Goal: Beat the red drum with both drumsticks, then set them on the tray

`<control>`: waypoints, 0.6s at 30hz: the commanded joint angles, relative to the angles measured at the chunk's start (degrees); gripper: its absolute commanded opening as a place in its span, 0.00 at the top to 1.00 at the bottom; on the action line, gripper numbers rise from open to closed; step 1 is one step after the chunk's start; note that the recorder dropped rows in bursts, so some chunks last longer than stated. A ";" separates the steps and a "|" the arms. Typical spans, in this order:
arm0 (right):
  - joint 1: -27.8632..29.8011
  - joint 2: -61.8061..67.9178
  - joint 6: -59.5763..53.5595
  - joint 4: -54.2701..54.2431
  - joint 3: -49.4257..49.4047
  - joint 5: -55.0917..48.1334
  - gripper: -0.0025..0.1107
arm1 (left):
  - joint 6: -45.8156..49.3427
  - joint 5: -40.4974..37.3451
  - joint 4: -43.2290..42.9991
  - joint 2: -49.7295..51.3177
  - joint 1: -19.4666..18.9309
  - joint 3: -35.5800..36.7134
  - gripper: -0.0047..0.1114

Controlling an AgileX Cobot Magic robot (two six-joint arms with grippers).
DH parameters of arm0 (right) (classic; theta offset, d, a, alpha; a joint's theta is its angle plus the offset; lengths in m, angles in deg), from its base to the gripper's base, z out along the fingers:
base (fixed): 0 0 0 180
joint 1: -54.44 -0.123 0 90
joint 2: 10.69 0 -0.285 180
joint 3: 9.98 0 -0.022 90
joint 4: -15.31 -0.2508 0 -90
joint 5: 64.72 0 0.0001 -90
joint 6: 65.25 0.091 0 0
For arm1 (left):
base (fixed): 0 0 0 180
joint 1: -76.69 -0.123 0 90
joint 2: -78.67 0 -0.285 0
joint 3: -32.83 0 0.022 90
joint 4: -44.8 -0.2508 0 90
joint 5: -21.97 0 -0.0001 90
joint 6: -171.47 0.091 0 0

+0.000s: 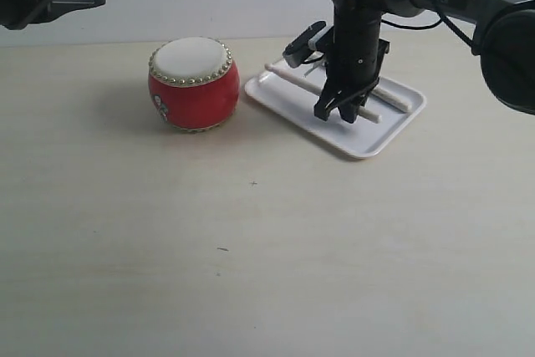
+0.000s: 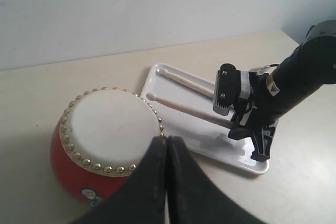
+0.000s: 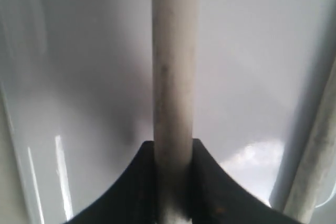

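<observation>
Gripping one stick [image 1: 297, 79], the right tool [image 1: 337, 113] sits low over the tray [image 1: 364, 146]. The other stick [image 1: 393, 98] lies in the tray, toward 1 o'clock. The drum [image 1: 194, 94] stands on the desk [image 1: 251, 248] at the tray's 9 o'clock. Further, at 10 o'clock, the left tool [image 2: 167, 142] is closed, holding nothing.

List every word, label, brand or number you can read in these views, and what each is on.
No legible text in any view.
Glossy red barrel-shaped drum: small white mark on its side, too blurred to read.
Black right robot arm: small white-and-orange sticker, too small to read.
</observation>
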 commanded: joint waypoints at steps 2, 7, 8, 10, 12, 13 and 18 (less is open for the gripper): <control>0.23 -0.24 0.34 -0.63 0.37 0.00 0.55 | -0.04 -0.39 0.02 -0.34 0.41 0.19 0.96; 0.23 -0.60 1.38 -0.21 0.37 0.00 0.42 | -0.04 -0.39 0.02 -0.34 0.41 0.19 0.96; 0.23 -1.18 2.04 0.37 0.37 0.00 0.42 | -0.04 -0.39 0.02 -0.34 0.41 0.19 0.96; 0.23 -2.39 3.09 0.83 0.37 0.00 0.42 | -0.04 -0.27 0.04 -0.34 0.41 0.19 0.96; 0.23 -4.32 3.38 0.83 0.37 0.00 0.43 | 0.08 -0.01 0.00 -0.34 0.41 0.19 0.96; 0.23 -5.23 3.49 0.72 0.37 0.00 0.43 | 0.08 0.16 -0.10 -0.34 0.41 0.19 0.96; 0.23 -10.55 6.28 -0.77 0.37 0.00 0.43 | 0.08 3.57 -3.13 -0.34 0.41 0.19 0.96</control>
